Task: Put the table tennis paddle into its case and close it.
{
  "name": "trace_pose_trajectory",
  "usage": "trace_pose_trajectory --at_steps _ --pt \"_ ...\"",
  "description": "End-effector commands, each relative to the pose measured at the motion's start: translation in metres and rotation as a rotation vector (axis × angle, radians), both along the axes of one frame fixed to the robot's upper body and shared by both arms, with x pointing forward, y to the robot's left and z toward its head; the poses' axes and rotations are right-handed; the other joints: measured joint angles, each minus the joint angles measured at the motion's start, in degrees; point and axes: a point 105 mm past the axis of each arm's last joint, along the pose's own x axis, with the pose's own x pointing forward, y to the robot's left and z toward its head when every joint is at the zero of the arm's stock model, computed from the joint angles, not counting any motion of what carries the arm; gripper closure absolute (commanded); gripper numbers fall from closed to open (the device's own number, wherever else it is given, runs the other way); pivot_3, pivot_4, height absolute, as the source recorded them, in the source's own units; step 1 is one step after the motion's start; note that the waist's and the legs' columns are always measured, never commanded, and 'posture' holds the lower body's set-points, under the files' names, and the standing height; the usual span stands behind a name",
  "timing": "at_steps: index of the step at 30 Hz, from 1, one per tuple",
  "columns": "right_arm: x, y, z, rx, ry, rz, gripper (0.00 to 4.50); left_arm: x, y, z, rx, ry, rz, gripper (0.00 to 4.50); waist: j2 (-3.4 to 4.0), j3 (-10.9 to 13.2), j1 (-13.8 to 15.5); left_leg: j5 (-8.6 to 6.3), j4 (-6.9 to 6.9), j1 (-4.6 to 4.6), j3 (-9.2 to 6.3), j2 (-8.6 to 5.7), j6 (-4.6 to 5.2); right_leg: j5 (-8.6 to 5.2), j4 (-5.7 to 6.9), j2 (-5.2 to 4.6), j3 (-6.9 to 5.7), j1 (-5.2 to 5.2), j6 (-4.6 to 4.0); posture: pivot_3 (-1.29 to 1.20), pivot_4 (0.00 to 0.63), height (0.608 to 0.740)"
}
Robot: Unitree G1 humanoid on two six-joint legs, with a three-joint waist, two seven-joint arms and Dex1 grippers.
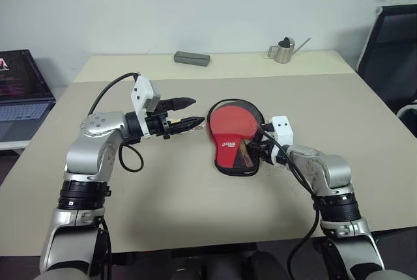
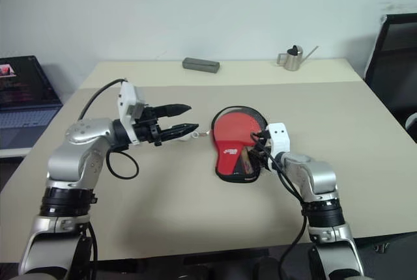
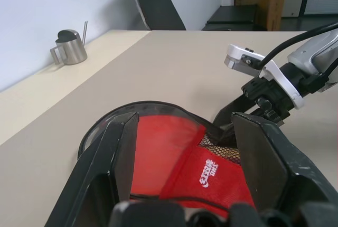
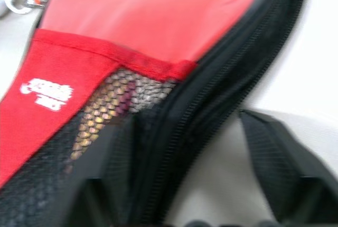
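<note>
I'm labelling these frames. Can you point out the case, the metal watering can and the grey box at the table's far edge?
case (image 1: 229, 124), left eye view, red front.
watering can (image 1: 284, 51), left eye view, body.
grey box (image 1: 191, 58), left eye view, top face.

Red woven cloth on the case (image 1: 233, 135), with black fabric trim, a coarse zip along its edge and open black mesh low on the front. Matt, smooth beige top on the desk (image 1: 195, 215). Brushed, dull-shining metal on the small can (image 1: 285, 50) near the desk's far edge.
</note>
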Motion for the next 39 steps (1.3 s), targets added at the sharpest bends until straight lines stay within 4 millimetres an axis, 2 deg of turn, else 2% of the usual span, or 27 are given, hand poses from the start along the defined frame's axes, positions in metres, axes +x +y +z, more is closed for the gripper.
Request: trace_pose_trajectory --at_steps 1,6,15,21,26,39 --pt "0.002 0.005 0.002 0.006 0.005 0.007 3.00 -0.003 0.000 0.008 0.004 -0.050 0.001 1.45 0.00 0.0 0.0 0.01 0.00 0.00 -0.01 0.02 -0.02 0.02 0.01 0.02 -0.02 0.00 -0.03 0.00 0.150 0.740" --pt "0.002 0.006 0.004 0.004 -0.006 0.002 4.47 -0.003 -0.001 0.007 0.003 -0.047 -0.001 1.45 0.01 0.0 0.0 0.04 0.00 0.02 0.00 0.01 -0.07 0.06 0.01 0.14 0.00 0.00 -0.04 0.00 0.150 0.740" --pt "0.004 -0.018 0.016 0.006 0.001 -0.105 4.47 -0.009 0.017 -0.006 0.028 -0.004 0.041 1.45 0.08 0.0 0.3 0.04 -0.02 0.01 -0.02 0.01 -0.08 0.06 0.00 0.14 0.00 -0.01 -0.05 0.00 0.150 0.740" --pt "-0.007 -0.040 0.022 -0.005 0.039 -0.147 4.47 -0.030 0.013 -0.022 0.068 0.076 -0.043 1.45 0.20 0.1 1.7 0.04 -0.03 -0.13 -0.07 -0.02 -0.08 0.05 -0.09 0.08 -0.07 -0.05 -0.04 0.00 0.150 0.740" --pt "-0.025 -0.055 0.021 -0.013 0.091 -0.160 4.47 -0.054 0.003 -0.033 0.079 0.173 -0.157 1.45 0.27 0.2 1.7 0.04 -0.07 -0.25 -0.13 -0.02 -0.07 0.03 -0.17 0.02 -0.08 -0.08 -0.04 0.00 0.150 0.740" --pt "-0.080 -0.076 0.004 -0.013 0.166 -0.145 4.47 -0.079 -0.024 -0.038 0.073 0.279 -0.356 1.45 0.37 0.2 1.6 0.02 -0.13 -0.23 -0.08 -0.02 -0.04 -0.01 -0.17 0.02 -0.15 -0.06 -0.01 0.00 0.150 0.740"
